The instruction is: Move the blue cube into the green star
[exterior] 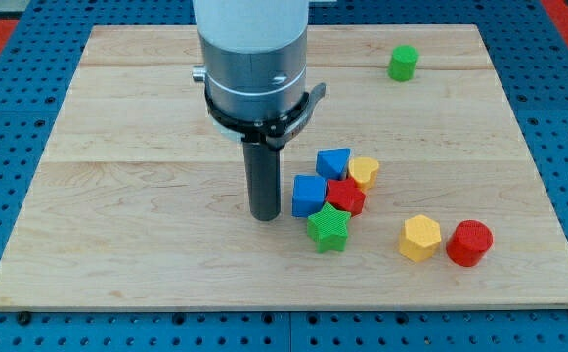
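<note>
The blue cube (308,195) sits near the board's middle, touching the green star (328,228) just below and to its right. My tip (265,215) rests on the board just left of the blue cube, a small gap apart. A red block (345,197) presses against the cube's right side and the star's top. A second blue block (333,162) and a yellow heart-like block (364,172) sit just above that cluster.
A yellow hexagonal block (420,238) and a red round block (469,242) lie at the lower right. A green block (403,63) stands near the top right. The wooden board (117,196) lies on a blue pegboard.
</note>
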